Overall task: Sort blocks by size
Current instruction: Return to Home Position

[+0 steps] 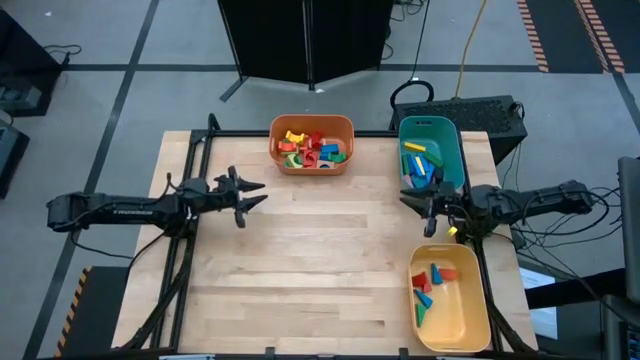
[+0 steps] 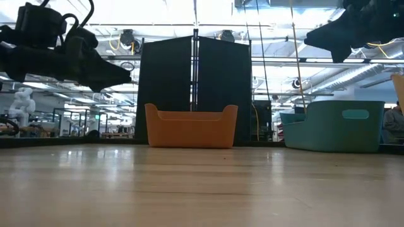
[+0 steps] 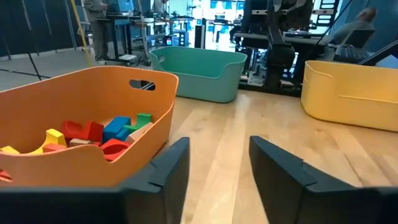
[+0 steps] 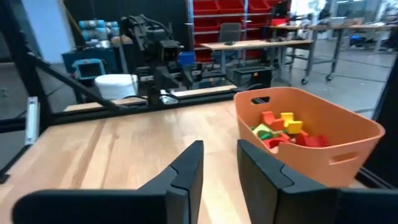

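Shows blocks heaped in the orange bin, more in the teal bin, wedges in the yellow bin, none held, with left gripper spread empty near the orange bin and right gripper parted, empty, beside the teal bin

The left gripper hangs spread and empty over the worktop beside the orange bin of blocks; teal bin and yellow bin beyond.
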